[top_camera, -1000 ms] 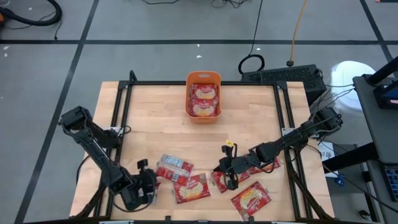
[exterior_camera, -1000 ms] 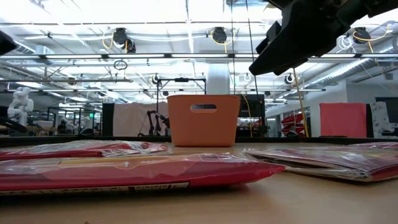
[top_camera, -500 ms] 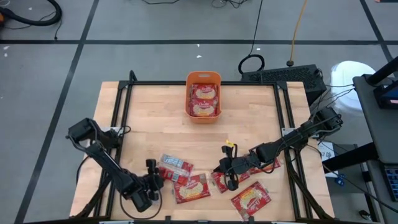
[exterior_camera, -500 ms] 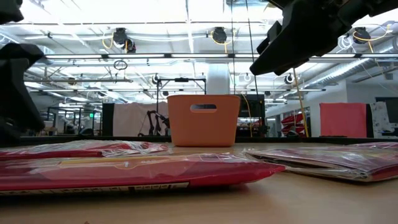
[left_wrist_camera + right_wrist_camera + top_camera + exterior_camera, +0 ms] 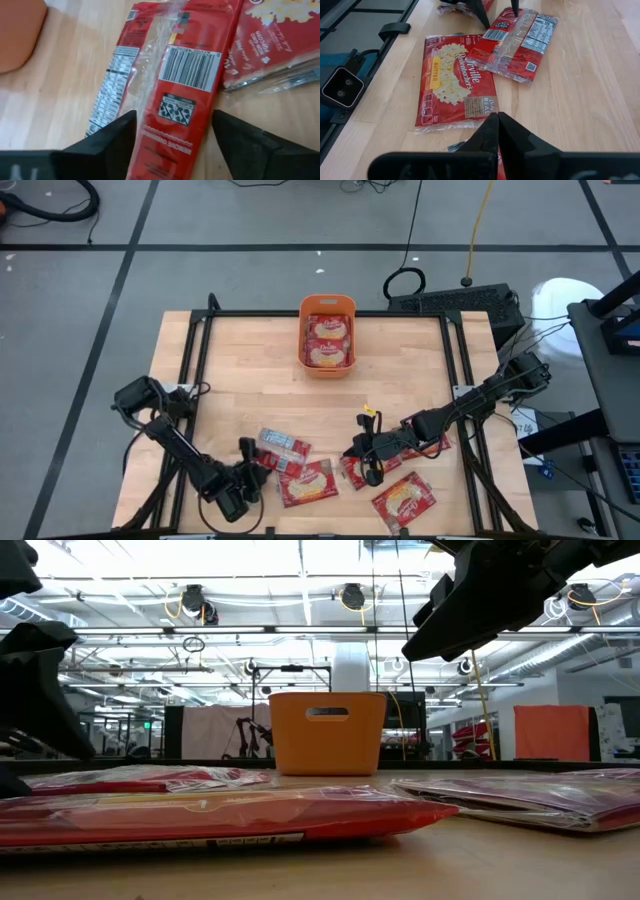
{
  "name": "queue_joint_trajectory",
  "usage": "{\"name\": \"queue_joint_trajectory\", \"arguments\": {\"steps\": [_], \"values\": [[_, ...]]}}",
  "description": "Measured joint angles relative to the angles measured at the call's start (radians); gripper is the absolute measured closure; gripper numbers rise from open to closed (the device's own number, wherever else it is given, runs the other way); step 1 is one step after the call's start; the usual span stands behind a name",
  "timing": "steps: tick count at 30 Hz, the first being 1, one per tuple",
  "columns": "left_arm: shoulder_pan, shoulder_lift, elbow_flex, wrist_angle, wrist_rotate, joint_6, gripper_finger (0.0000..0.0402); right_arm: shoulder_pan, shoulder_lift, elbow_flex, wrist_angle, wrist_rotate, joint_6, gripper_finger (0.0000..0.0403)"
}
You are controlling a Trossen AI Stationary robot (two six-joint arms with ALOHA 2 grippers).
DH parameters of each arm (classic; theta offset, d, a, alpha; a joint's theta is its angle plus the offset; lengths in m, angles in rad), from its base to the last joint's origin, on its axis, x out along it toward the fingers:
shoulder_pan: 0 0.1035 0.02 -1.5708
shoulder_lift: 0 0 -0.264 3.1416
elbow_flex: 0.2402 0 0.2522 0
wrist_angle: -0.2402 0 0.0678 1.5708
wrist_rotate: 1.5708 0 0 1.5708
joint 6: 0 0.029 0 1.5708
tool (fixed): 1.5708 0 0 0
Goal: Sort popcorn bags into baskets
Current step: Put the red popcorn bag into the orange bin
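Looking past our left tool (image 5: 172, 137), we see its two dark fingers spread apart with a popcorn bag (image 5: 175, 95) lying straight ahead between them, barcode face up, flat on the worktop (image 5: 60, 100); nothing is gripped yet. A second bag (image 5: 270, 40) lies just beyond and to one side of that one, its edge overlapping or touching it, and a corner of the orange basket (image 5: 17, 35) shows well ahead of this tool. From above, the left tool (image 5: 243, 480) sits low at the near edge of the worktop (image 5: 250, 380), beside the cluster of bags (image 5: 295, 470), while the basket (image 5: 327, 335) stands far off with at least two bags already in it. Our right tool (image 5: 495, 132) is fully closed and holds nothing; a label-up bag (image 5: 452, 82) lies just ahead of it and another clear-backed bag (image 5: 517, 42) farther ahead. We judge the next step to be closing on the bag between the left fingers. The risk is that a flat, slick packet gives the fingers little to bite, so they may slide over it or push it away; closing too far forward could also snag the neighbouring bag and drag both, or pinch only loose wrapper so the bag drops on the way to the basket
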Motion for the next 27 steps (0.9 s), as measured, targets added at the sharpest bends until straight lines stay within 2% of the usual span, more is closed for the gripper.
{"name": "queue_joint_trajectory", "arguments": {"steps": [4, 8, 14, 22, 24, 27], "values": [[0.029, 0.0, 0.001, 0.001, -0.003, 0.028, 0.0119, 0.0, 0.0, 0.0, 0.0, 0.0, 0.0, 0.0403], [0.072, 0.0, 0.001, 0.003, 0.002, 0.074, 0.0139, 0.0, 0.0, 0.0, 0.0, 0.0, -0.002, 0.0403], [0.12, -0.001, 0.001, -0.002, 0.025, 0.127, 0.0218, 0.0, 0.001, 0.0, 0.0, -0.002, 0.0, 0.0403], [0.151, 0.0, 0.0, -0.004, 0.025, 0.123, 0.0375, 0.0, 0.0, 0.0, 0.008, -0.003, -0.001, 0.0403], [0.158, 0.0, 0.0, -0.004, 0.02, 0.122, 0.0393, 0.0, 0.0, 0.0, 0.009, 0.0, -0.005, 0.0403], [0.169, 0.0, 0.0, -0.004, -0.009, 0.121, 0.0392, 0.0, 0.0, 0.0, 0.013, 0.001, -0.01, 0.0403]]}}
